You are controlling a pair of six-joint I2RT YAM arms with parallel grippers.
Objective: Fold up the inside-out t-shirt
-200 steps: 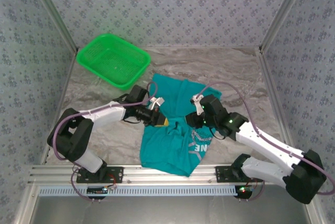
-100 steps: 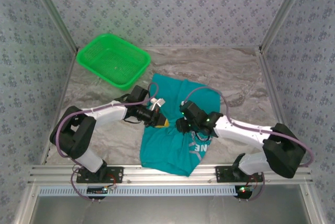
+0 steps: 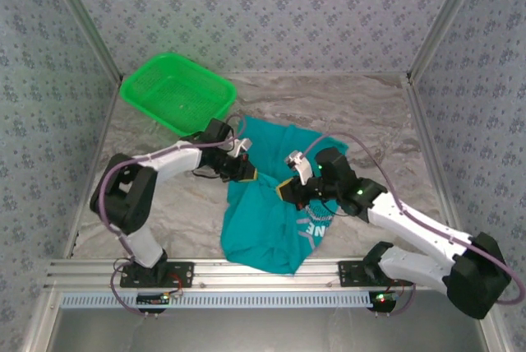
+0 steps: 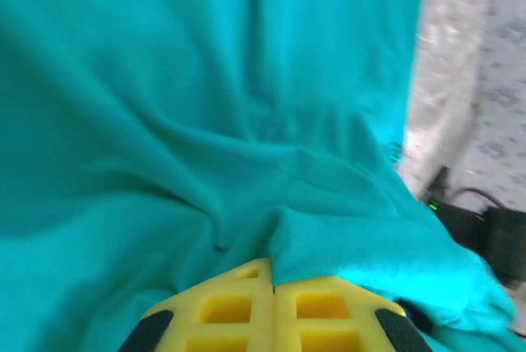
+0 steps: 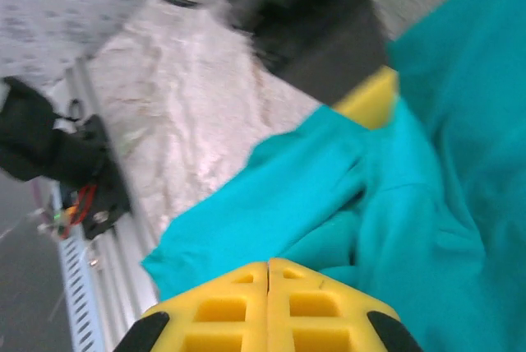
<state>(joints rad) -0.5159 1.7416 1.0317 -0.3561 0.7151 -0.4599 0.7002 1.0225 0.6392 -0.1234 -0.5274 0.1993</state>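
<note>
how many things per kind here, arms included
t-shirt, teal: 1
basket, green: 1
robot arms, left arm and right arm: 2
total: 4

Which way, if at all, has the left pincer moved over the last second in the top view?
Yes. The left pincer, shut on the t-shirt, has moved away from the arm bases and closer to the green basket.
</note>
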